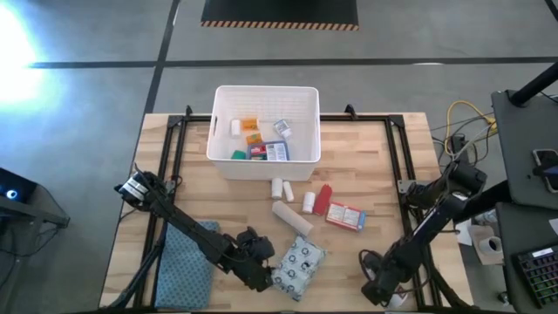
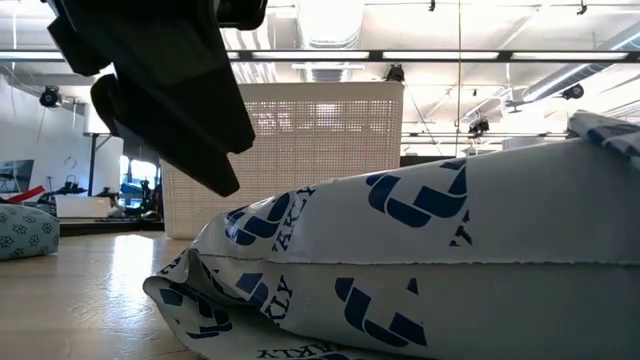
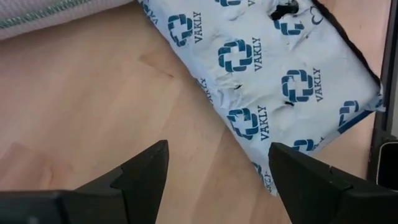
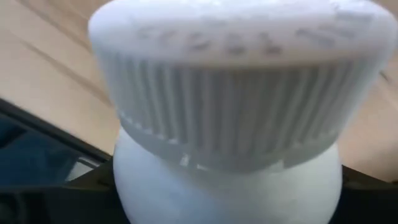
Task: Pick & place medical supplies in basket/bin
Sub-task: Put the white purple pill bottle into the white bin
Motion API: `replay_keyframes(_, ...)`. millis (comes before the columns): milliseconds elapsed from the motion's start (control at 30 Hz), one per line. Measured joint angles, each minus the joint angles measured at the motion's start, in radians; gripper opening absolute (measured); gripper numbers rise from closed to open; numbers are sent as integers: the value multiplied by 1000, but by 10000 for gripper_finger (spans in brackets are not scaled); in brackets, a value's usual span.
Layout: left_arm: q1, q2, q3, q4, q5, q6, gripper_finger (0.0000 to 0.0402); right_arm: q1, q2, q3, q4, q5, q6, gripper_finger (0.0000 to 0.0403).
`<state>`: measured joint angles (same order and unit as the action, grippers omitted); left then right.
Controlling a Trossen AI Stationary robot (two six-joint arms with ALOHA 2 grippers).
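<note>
The white bin [image 1: 225, 146] stands at the table's far middle with several supplies inside. In front of it lie small white bottles [image 1: 279, 186], a red tube [image 1: 323, 199], a red-white box [image 1: 345, 215] and a white roll [image 1: 292, 216]. A blue-white pouch [image 1: 299, 264] lies flat near the front edge. My left gripper [image 1: 264, 266] hovers open over the pouch's left edge [image 3: 249, 134], slanting down, with that edge and bare wood between its fingers [image 3: 146, 177]. My right gripper [image 1: 379, 283], at the front right, is shut on a white bottle [image 4: 227, 106] with a ribbed cap. My right gripper has the white bottle's body [image 4: 227, 186], just below the ribbed cap, between its two fingers, one dark finger [image 4: 74, 196] at each side. The bottle itself fills the view and hides the pads. The fingers slant steeply down. Whether the bottle is clear of the table I cannot tell.
A blue-grey folded cloth [image 1: 187, 262] lies at the front left, beside my left arm. Black rails [image 1: 397, 157] run along the table's left and right sides. Cables and a dark desk [image 1: 523, 157] stand off the right edge. Bare wood [image 1: 366, 166] lies right of the bin.
</note>
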<state>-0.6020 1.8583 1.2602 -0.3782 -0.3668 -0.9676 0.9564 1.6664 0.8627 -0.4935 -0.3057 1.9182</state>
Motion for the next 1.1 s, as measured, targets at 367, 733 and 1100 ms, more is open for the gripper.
replay_keyframes(367,-56,-7,0,-76,0,-61,255,-88,-296,-1,2,452,-6,261)
replay_keyframes(733,-173,-30,0,-104,-119,-306,255,-477,-550,169,136,841,-655,262)
replay_keyframes(1100,-218,-47,0,-56,-424,-562,255,-1093,-366,556,49,587,-1110,263)
